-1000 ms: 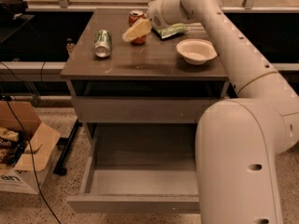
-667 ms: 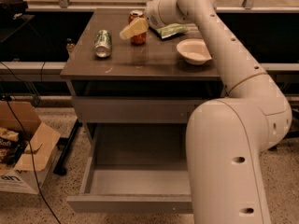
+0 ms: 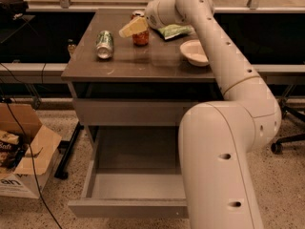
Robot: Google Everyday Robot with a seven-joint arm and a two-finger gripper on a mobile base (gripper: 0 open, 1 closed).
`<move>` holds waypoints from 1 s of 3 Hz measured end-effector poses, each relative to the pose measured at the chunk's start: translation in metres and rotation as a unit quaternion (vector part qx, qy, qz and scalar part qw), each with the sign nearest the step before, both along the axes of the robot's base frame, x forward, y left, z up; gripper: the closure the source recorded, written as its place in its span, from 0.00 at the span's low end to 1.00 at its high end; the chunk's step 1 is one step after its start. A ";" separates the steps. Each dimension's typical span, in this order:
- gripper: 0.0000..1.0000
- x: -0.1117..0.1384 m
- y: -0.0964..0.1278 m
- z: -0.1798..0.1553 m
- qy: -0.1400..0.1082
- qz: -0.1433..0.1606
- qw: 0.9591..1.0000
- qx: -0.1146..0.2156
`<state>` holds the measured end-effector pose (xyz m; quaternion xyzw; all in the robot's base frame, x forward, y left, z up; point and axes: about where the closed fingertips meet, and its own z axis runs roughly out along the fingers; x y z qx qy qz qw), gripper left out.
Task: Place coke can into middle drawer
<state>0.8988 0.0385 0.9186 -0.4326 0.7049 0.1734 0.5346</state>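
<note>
Though the arm (image 3: 224,56) shifted, the tool (image 3: 134,26) stays at the coke can (image 3: 140,38).

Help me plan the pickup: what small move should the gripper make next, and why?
Probably lower the gripper slightly onto the small red coke can, which stands upright on the dark tabletop just beneath it. The wide grey middle drawer already stands open below, so securing the can looks like the step to do first.

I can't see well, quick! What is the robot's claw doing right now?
Claw: up at the coke can on the table top; not holding it; open or closed cannot be told.
</note>
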 end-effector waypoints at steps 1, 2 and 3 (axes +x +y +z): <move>0.00 0.011 0.000 -0.009 0.010 -0.013 1.000 0.009; 0.00 0.019 -0.005 -0.016 0.019 -0.028 0.999 0.016; 0.27 0.025 -0.010 -0.022 0.036 -0.041 0.998 0.028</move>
